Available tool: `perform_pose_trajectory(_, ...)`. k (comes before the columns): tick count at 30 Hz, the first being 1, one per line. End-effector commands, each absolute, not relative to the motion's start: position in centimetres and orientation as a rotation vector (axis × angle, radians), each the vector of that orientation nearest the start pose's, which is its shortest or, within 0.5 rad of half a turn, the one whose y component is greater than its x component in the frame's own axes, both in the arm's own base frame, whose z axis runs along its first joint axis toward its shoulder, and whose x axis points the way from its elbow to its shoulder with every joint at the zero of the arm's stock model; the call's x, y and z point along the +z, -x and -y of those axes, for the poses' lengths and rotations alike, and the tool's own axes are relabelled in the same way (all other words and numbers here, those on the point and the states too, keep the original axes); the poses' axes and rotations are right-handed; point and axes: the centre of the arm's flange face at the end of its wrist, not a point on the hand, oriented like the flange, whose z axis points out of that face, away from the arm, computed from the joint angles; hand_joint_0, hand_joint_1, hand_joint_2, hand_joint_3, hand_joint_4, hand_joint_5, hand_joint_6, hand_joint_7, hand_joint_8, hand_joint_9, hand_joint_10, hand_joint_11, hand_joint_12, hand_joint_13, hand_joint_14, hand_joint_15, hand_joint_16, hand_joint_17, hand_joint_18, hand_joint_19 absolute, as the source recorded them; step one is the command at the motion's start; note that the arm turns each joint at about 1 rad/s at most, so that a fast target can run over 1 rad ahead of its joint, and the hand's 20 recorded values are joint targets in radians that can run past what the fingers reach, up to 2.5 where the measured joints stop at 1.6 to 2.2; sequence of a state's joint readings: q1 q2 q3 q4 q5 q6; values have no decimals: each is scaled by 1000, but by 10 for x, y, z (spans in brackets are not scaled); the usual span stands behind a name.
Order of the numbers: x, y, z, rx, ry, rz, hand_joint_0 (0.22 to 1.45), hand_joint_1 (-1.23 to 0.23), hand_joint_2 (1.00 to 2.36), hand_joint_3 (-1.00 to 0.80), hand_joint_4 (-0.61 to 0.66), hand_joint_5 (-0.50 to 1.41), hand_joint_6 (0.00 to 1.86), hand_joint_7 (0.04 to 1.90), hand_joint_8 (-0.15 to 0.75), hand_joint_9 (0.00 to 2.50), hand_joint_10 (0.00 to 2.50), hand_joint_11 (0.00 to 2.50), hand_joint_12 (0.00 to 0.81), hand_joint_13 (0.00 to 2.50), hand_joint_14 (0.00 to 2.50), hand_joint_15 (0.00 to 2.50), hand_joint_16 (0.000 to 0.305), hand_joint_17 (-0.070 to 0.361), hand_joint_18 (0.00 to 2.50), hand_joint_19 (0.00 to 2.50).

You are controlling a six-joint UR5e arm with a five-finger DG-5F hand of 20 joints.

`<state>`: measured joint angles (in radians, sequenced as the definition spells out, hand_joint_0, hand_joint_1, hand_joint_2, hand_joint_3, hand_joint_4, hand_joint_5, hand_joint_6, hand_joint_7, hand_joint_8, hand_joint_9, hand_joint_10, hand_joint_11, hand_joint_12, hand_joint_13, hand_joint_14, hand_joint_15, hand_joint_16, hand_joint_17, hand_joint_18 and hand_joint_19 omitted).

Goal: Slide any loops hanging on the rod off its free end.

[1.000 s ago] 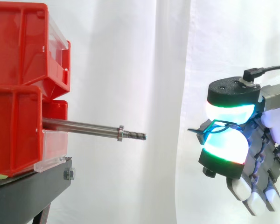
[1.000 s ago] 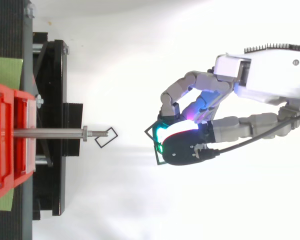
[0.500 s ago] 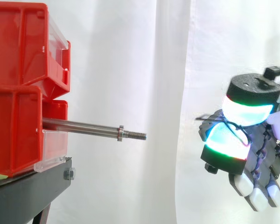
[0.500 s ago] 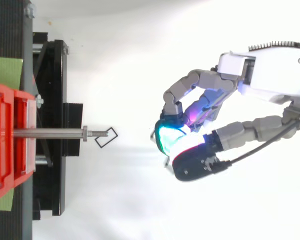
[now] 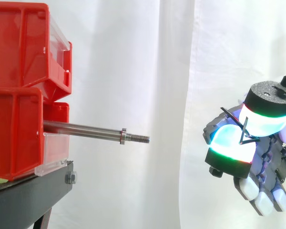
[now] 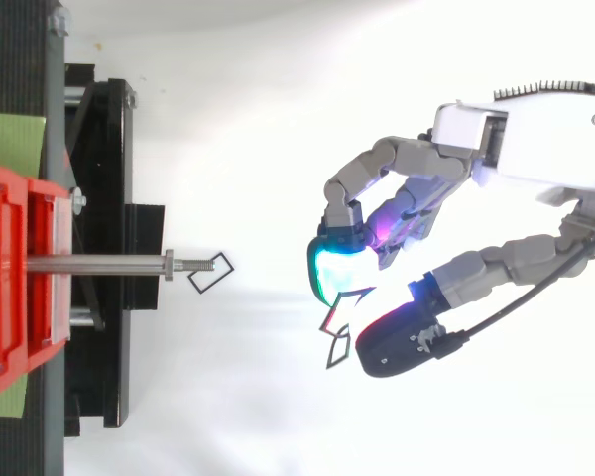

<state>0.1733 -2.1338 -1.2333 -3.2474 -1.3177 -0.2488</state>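
The hand (image 5: 226,148) hangs at the right of the scene, well apart from the rod, and the arm (image 6: 535,149) comes in from the right. A thin dark loop (image 5: 243,131) of wire sits at the hand's left side, the side facing the rod. In the top view the loop (image 6: 333,327) shows bent and kinked against the white background. Whether the hand grips the loop or merely touches it cannot be told. The loop is off the rod, well out to the right of its free end.

To the left, the steel rod (image 5: 83,129) pokes out rightward from 2 stacked red bins (image 5: 16,62), sloping slightly down toward its tip. A small collar (image 5: 123,136) rings it near the end, and a short threaded tip (image 5: 139,139) runs on past that. In the top view a small dark square outline (image 6: 209,273) lies just beside the threaded tip; what it rests on cannot be told. The bins sit on a black stand (image 5: 28,198), and a white curtain (image 5: 133,67) hangs on the far side.
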Motion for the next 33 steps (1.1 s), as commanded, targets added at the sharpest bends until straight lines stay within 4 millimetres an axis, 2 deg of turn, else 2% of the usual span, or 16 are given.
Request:
perform_pose_trajectory(1, 309, -685, 41, 768, -1214, -1548, 607, -736, 1005, -436, 37, -201, 890, 995, 236, 924, 13, 387, 244, 967, 10, 278, 39, 89, 914, 515)
perform_pose_trajectory(12, 309, -685, 41, 767, -1213, -1549, 577, -599, 1002, -477, 46, -173, 846, 984, 237, 960, 12, 380, 243, 979, 10, 280, 40, 89, 908, 527)
perform_pose_trajectory(19, 309, -685, 41, 767, -1213, -1549, 599, -736, 1014, -334, 30, -182, 846, 1001, 227, 932, 12, 377, 247, 964, 11, 278, 40, 89, 903, 526)
perform_pose_trajectory(25, 309, -685, 40, 771, -1213, -1550, 617, -826, 1003, -463, 67, -194, 850, 968, 216, 903, 12, 378, 243, 939, 10, 270, 39, 87, 889, 510)
perform_pose_trajectory(28, 309, -685, 41, 768, -1214, -1548, 607, -820, 1000, -500, 68, -192, 849, 962, 220, 905, 12, 374, 242, 939, 10, 266, 38, 87, 889, 510)
perform_pose_trajectory(33, 309, -685, 40, 771, -1213, -1550, 569, -719, 1000, -500, 90, -178, 835, 958, 227, 930, 12, 380, 243, 944, 12, 268, 39, 87, 892, 512)
